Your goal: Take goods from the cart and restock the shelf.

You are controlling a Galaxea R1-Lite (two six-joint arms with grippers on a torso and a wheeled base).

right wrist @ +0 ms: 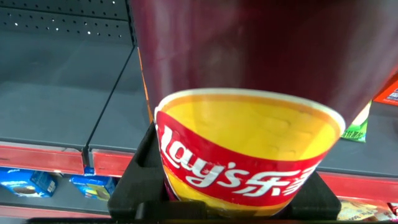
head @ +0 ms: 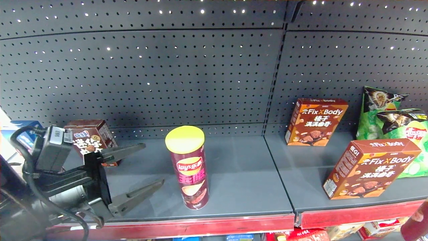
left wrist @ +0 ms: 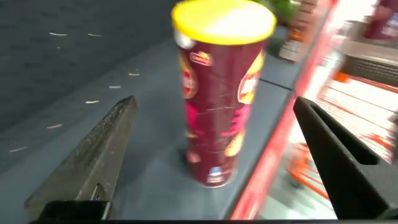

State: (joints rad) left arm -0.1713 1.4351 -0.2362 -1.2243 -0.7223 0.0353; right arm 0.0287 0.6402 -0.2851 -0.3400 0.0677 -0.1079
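Observation:
A maroon chips can (head: 190,169) with a yellow lid stands upright near the front of the grey shelf (head: 240,174). My left gripper (head: 153,164) is open just to its left, with the fingertips short of the can. In the left wrist view the can (left wrist: 217,93) stands a little beyond the two spread fingers (left wrist: 99,155) of the left gripper (left wrist: 214,106). My right gripper (right wrist: 242,202) is shut on a second maroon chips can (right wrist: 249,149), whose body hides the fingers. That can's end (head: 414,224) shows at the head view's lower right corner, below the shelf edge.
A dark brown box (head: 92,137) stands at the back left, behind my left gripper. Two orange-brown boxes (head: 316,122) (head: 369,169) and green chip bags (head: 391,120) fill the right bay. The shelf's red front lip (head: 200,226) runs along the front, with blue packs (right wrist: 31,183) on the shelf below.

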